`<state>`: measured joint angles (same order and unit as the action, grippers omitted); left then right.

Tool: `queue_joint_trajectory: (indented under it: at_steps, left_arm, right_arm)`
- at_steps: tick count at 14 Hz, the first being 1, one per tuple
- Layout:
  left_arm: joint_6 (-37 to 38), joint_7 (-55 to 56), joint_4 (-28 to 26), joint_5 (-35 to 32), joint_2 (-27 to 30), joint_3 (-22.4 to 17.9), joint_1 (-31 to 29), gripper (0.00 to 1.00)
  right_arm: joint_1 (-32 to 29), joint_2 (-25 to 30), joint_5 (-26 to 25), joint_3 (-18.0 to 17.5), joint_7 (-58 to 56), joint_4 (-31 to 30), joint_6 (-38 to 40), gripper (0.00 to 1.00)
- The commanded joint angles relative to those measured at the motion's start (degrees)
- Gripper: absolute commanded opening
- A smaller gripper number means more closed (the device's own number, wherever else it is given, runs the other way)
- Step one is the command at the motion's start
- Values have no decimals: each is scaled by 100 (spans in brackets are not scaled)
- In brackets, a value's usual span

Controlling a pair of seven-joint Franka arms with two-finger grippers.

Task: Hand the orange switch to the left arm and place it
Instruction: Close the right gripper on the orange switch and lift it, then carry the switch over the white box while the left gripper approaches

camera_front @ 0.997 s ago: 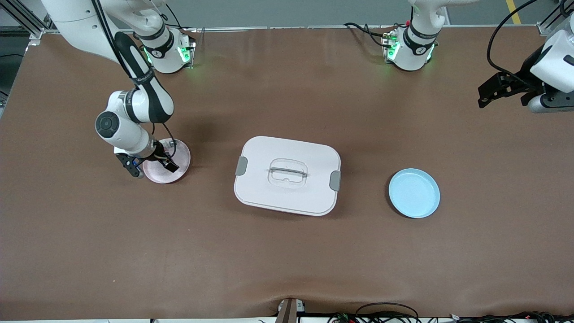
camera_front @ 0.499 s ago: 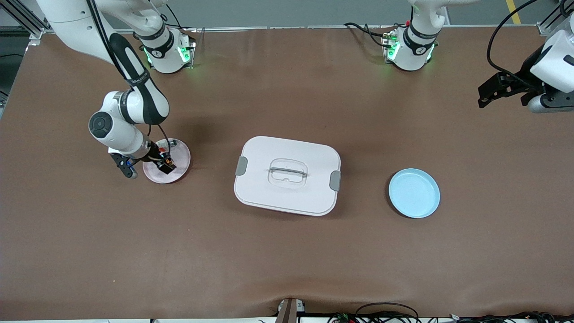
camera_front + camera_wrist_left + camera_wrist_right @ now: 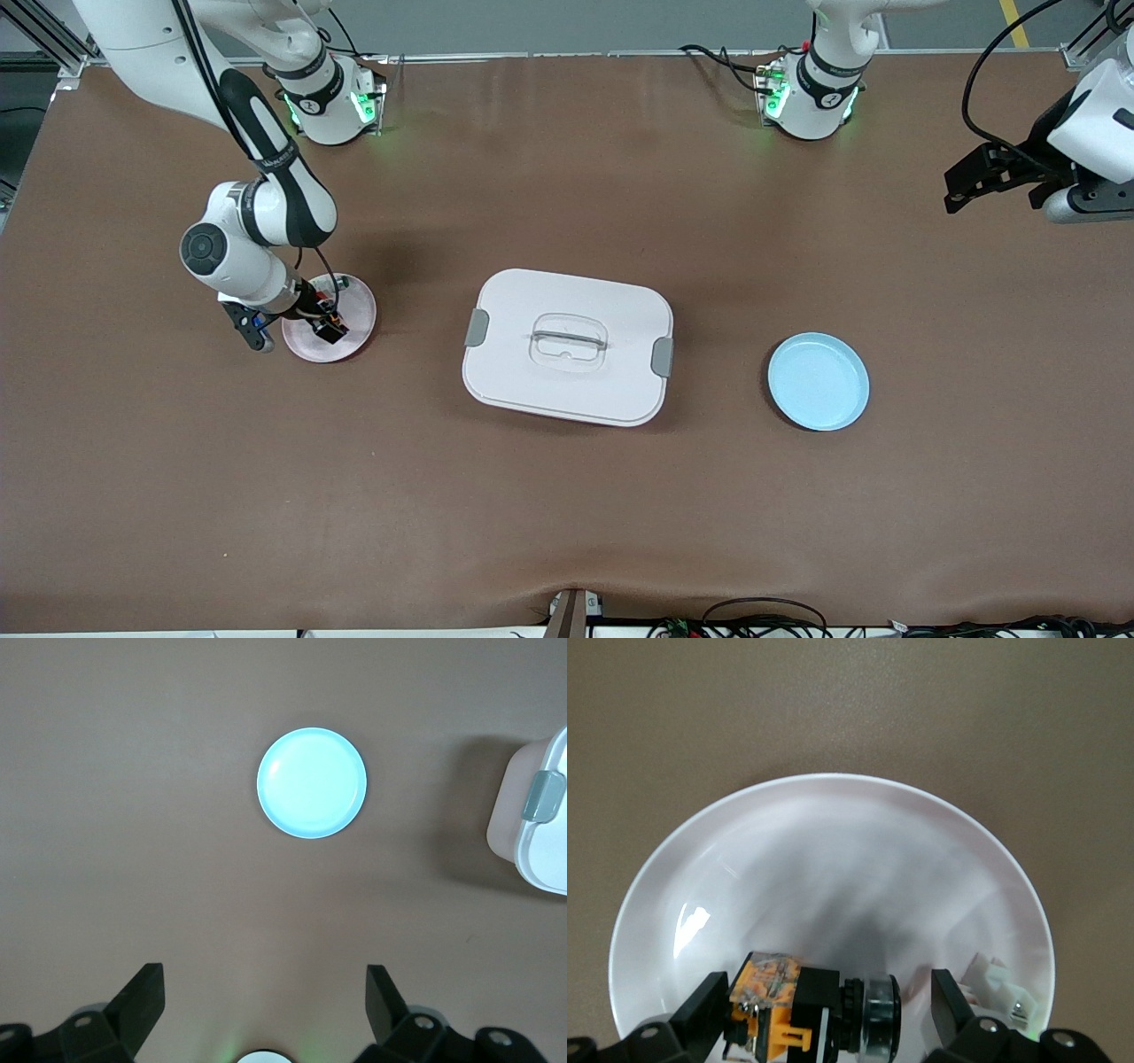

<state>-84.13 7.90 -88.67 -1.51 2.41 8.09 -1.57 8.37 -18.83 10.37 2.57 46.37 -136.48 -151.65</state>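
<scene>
Right end effector [image 3: 824,1005] low over round pink plate [image 3: 354,301] at right arm's end of worktop, fingers wide apart, bracketing small black-and-orange switch [image 3: 802,1005], nothing gripped; straddle readies pickup. Switch lying in plate beside small clear part [image 3: 997,985]. Left end effector [image 3: 261,1001] waiting, spread wide, empty, high above round blue plate [image 3: 311,782]. Large white latched box [image 3: 567,346] between plates, forcing handover.

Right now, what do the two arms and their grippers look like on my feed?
Both arms are glossy white with black bands at the joints and green lights glowing at their bases. The right arm has a black cable running down it to a black right gripper. The left gripper is black too, with a black cable looping above it. Each gripper's fingers are black and wedge-shaped.
</scene>
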Motion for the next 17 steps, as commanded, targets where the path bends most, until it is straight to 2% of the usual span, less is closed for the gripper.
queue_joint_trajectory:
  at_steps: [1,2,3,4,8,10,14,15,17]
  left_arm:
    - [19,10,16,-7,14,35,-28,100]
    - [19,10,16,2,14,35,-28,100]
    - [19,10,16,-7,14,35,-37,100]
    - [19,10,25,2,14,35,-37,100]
    - [10,10,25,-7,14,35,-37,100]
    - [-16,10,25,2,-3,35,-28,100]
    - [-34,10,16,2,-21,35,-19,100]
    - [-34,10,16,-7,-38,35,-19,100]
    - [-34,10,16,-7,-47,35,-10,100]
  right_arm:
    - [50,-6,97,-28,74,-45,-58,100]
    - [42,-6,97,-28,101,-45,-6,91]
    - [77,-6,97,-37,109,-45,38,30]
    - [146,-6,131,-37,292,-37,13,0]
    - [226,72,176,-37,637,112,231,0]
    - [217,195,193,-37,715,462,1010,0]
    - [436,310,193,-46,1724,1806,2935,0]
    - [585,293,245,-46,2040,2096,3174,0]
    - [945,266,674,-37,2595,2554,3360,0]
